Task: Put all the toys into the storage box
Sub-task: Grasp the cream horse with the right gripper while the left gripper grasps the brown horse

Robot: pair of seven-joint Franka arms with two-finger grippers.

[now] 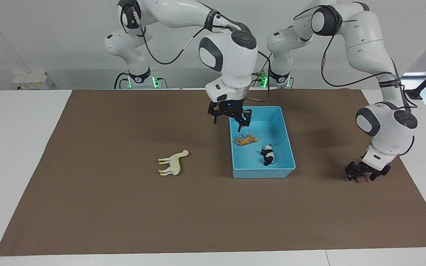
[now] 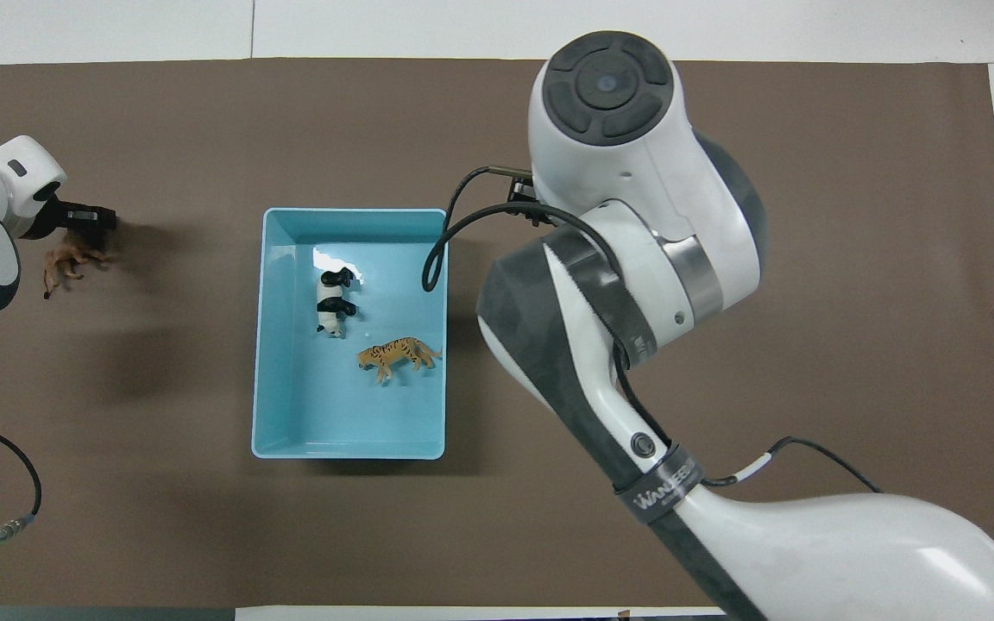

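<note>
The light blue storage box (image 1: pixel 263 173) (image 2: pixel 350 450) stands mid-table. In it lie the orange spotted cat (image 1: pixel 245 139) (image 2: pixel 398 355) and the black-and-white panda (image 1: pixel 268 154) (image 2: pixel 335 302). My right gripper (image 1: pixel 230 119) hangs open and empty over the mat beside the box, toward the right arm's end. The cream-white horse (image 1: pixel 174 164) lies on its side on the mat toward the right arm's end; the right arm hides it in the overhead view. My left gripper (image 1: pixel 363 174) (image 2: pixel 83 220) is low on the mat, open, with the dark brown animal (image 1: pixel 361 180) (image 2: pixel 70 260) at its fingertips.
A brown mat (image 1: pixel 105 207) covers most of the white table (image 1: pixel 17 122). A small white object (image 1: pixel 31 79) sits at the robots' end beyond the mat. A black cable (image 2: pixel 5 483) hangs from the left arm above the mat.
</note>
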